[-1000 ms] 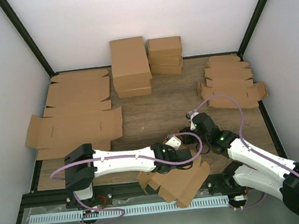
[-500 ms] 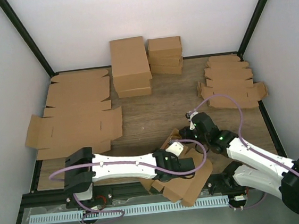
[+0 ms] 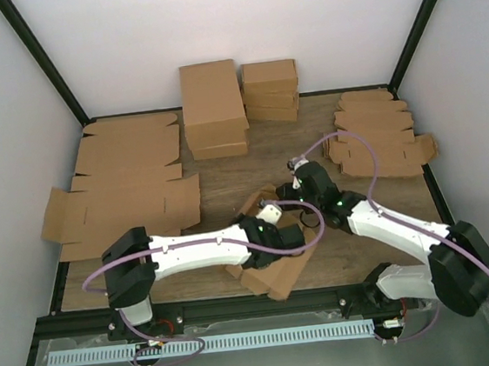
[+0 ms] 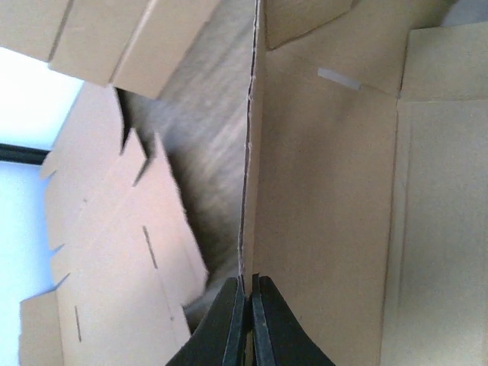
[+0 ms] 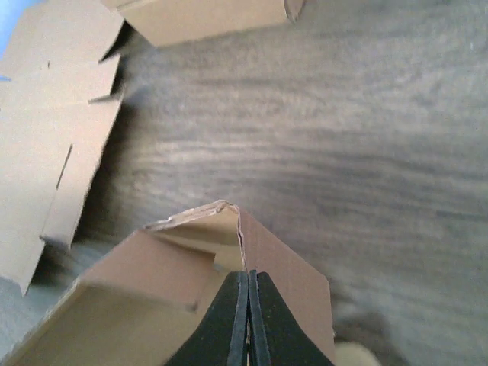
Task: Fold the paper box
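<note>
Jaws on both arms are pinched fully together, each on thin card of the small plain brown die-cut cardboard paper box (image 3: 274, 278). On the left arm (image 3: 199, 253), left jaws clamp the edge of an upright wall. The left wrist view shows that wall edge-on, with the box's inner panels spread to one side. On the right arm (image 3: 389, 229), right jaws nip the peaked corner where two side panels meet, per the right wrist view.

Box is held up above the dark wood-grain surface (image 3: 228, 193), well in front of the stack of closed brown cardboard boxes (image 3: 213, 108) and slightly right of it. It's half-formed and skewed.

My read: two pinches on separate parts, so one arm can anchor the piece while the other swings a wall about its crease. A single grip would likely just drag the light card around.

Large flat brown cardboard sheets (image 3: 123, 191) lie left-front of that stack. A pile of small flat brown blanks (image 3: 375, 139) lies right-front of it. Both are well apart from the work.

Fold looks partway done: some walls raised, flaps apparently not yet tucked.
</note>
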Robot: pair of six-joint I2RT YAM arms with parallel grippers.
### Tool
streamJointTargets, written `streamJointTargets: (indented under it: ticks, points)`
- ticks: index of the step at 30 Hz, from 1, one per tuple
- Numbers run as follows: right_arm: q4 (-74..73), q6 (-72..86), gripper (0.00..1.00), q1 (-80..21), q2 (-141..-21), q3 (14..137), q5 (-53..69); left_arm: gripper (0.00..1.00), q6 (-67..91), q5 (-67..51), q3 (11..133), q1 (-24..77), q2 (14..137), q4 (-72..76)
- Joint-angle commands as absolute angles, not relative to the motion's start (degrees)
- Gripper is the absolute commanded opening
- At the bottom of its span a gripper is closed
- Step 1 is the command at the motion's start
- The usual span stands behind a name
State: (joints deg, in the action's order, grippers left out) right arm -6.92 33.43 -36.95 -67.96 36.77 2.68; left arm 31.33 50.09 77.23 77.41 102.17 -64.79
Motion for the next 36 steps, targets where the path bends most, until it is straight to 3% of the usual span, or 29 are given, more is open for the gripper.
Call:
streamJointTargets:
  ticks: [1, 10, 36]
  points:
    - [-1.2, 32.7, 0.01, -37.6, -73.5, 42.7, -3.8, 0.04, 22.5, 57.3, 74.6, 70.5, 99.6, -56.0]
    - [-2.0, 34.0, 0.01, -37.5, -88.1, 52.6, -9.1, 0.04, 14.0, 58.4, 75.6, 64.6, 103.2, -46.1]
    - [-0.1, 39.9, 0.06, -37.6, -72.5, 36.3, 3.5, 0.04, 21.9, 70.2, 68.1, 73.0, 108.8, -46.1]
